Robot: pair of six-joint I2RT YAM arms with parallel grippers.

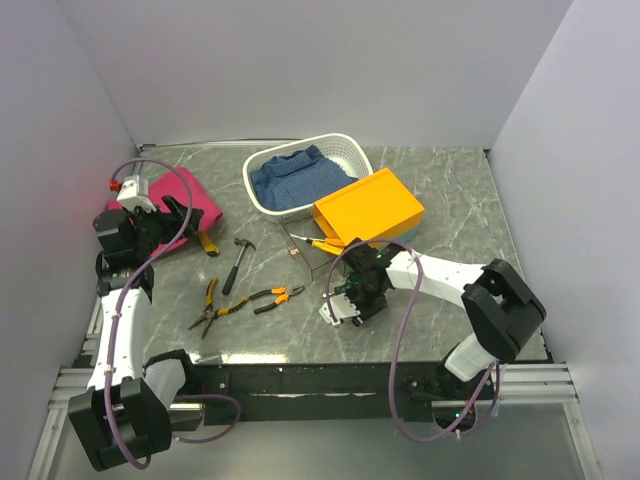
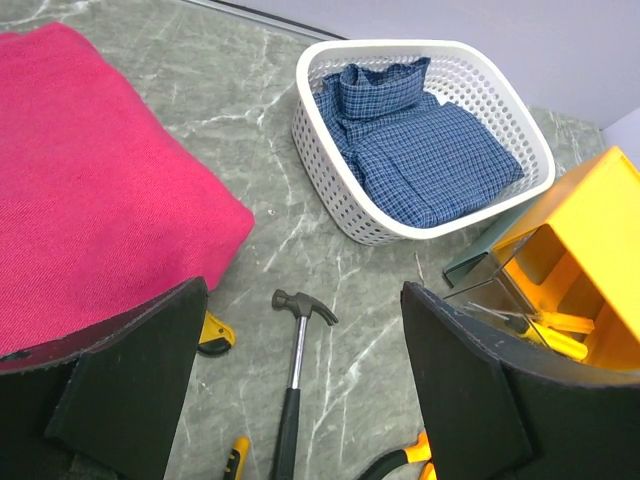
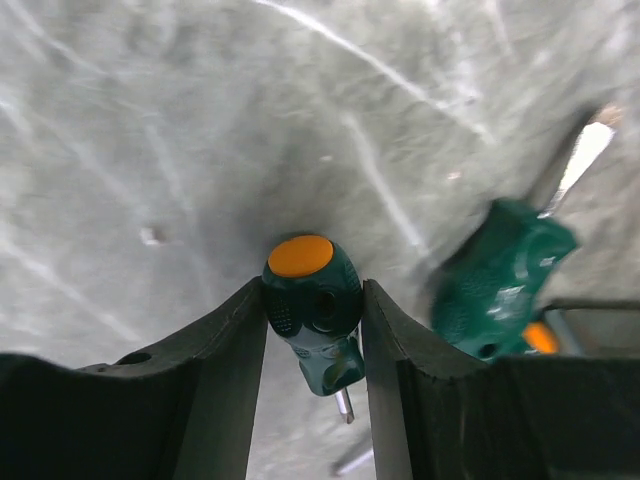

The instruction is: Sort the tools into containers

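Centre-right of the overhead frame, orange-yellow rectangular plastic box, just beside white perforated basket, right gripper clamped on green-handled screwdriver with orange end cap (lower centre, wrist frame), left gripper spread wide, holding nothing.

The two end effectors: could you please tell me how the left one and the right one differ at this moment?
The left end effector stands open and empty, while the right end effector is shut on a green screwdriver with an orange cap. The left one is by the pink cloth; the right one is in front of the orange-yellow box. Both have dark fingers.
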